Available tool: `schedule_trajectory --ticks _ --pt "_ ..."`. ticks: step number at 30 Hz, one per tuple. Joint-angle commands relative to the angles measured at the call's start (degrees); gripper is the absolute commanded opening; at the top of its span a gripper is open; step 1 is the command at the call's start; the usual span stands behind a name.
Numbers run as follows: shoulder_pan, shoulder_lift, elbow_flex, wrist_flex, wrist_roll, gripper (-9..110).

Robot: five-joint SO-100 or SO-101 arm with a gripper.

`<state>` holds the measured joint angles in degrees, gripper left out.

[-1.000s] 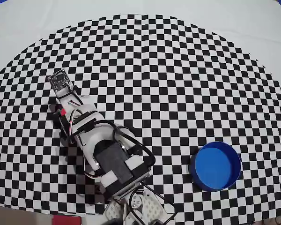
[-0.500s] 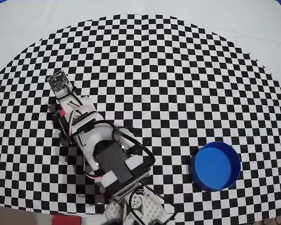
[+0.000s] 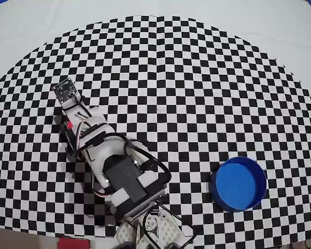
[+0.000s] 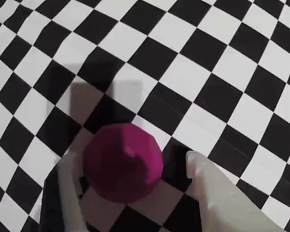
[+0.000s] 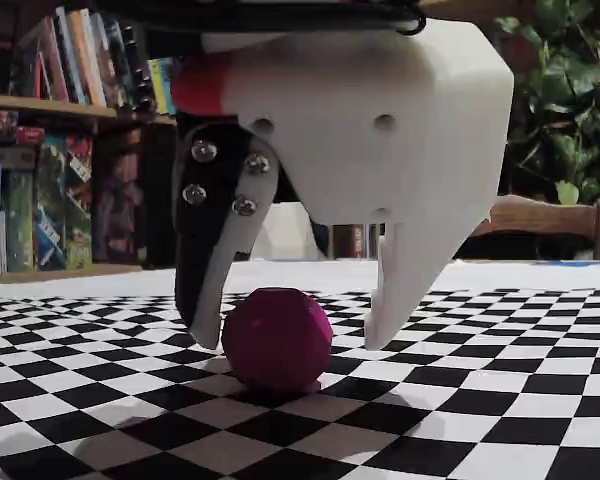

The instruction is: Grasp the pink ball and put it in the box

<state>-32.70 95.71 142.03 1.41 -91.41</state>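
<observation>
The claw (image 5: pixel 292 345) is seen lowered over the pink ball (image 5: pixel 276 338), its two fingers spread apart with the ball between them. In the fixed view the dark finger (image 5: pixel 212 262) stands just beside the ball on the left, contact not being clear, while a gap is left between the ball and the white finger (image 5: pixel 405 275) on the right. Nothing is gripped; the ball rests on the checkered cloth (image 5: pixel 480 400) that covers the counter.

In the wrist view the ball (image 4: pixel 123 162) is framed by the pale fingers (image 4: pixel 222 193) at the lower edge, with open squares ahead of it.

In the overhead view the ball is hidden under the arm (image 3: pixel 106 155), which reaches toward the left part of the cloth (image 3: pixel 171 78). The box (image 3: pixel 238 184), round and blue, stands well apart at the lower right, with bare checkered cloth between. The cloth's curved edge is bordered by plain white counter (image 3: pixel 249 21) at the top. The arm's base is cut off by the bottom edge
</observation>
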Motion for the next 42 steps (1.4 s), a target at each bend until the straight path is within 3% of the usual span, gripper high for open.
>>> schedule_trajectory --ticks 1,9,42 --pt "-0.44 0.09 -0.7 0.18 -0.44 14" --pt "-0.44 -0.09 -0.7 0.09 -0.44 0" --pt "1.67 21.36 3.78 3.43 0.18 0"
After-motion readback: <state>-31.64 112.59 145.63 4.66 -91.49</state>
